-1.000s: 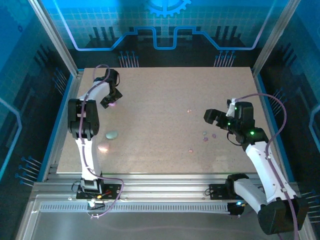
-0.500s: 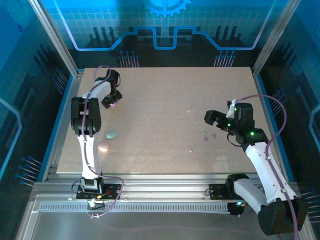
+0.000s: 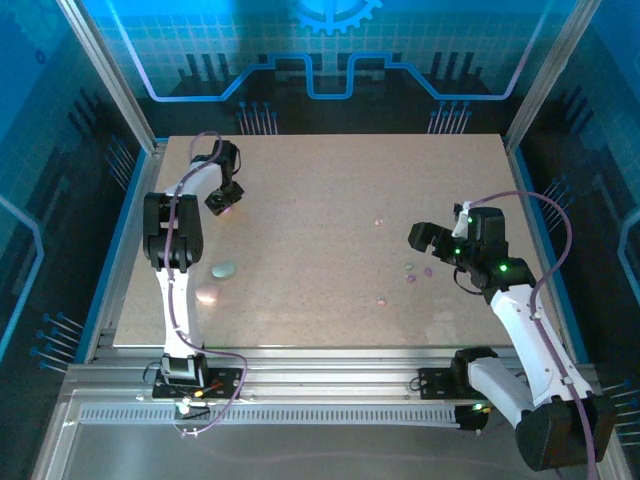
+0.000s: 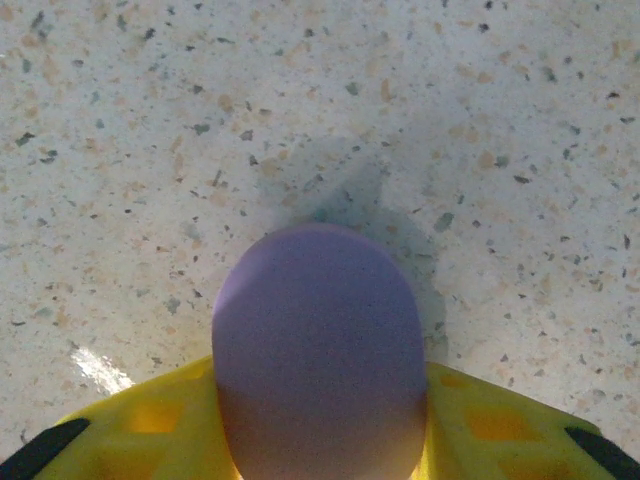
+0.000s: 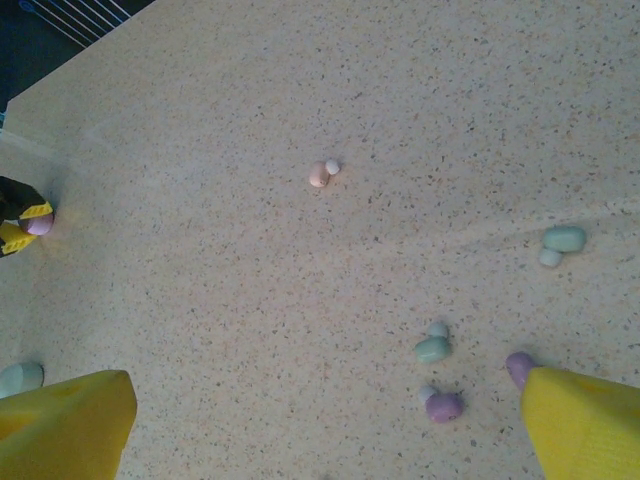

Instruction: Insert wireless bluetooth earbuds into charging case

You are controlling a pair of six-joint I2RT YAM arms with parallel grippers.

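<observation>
The left arm reaches far up the left side of the top view, elbow folded, with the left gripper (image 3: 222, 203) in the upper left of the table (image 3: 320, 180); its yellow fingers (image 4: 140, 425) press both flanks of a lilac charging case (image 4: 318, 350), a smooth closed oval in the lower middle of the left wrist frame. The right arm bends in from the lower right; the right gripper (image 3: 430, 237) sits right of centre, jaws spread wide.

The wireless earbuds (image 3: 411, 279) lie loose on the speckled tabletop right of centre, faint specks from above; the right wrist view resolves a peach earbud (image 5: 319, 174) upper middle, mint earbuds (image 5: 563, 240) at right and lower middle, and purple earbuds (image 5: 443, 406) low, one right beside the right finger's tip. A mint case (image 3: 223, 270) and a pink case (image 3: 207, 294) lie at left, below the left gripper.
</observation>
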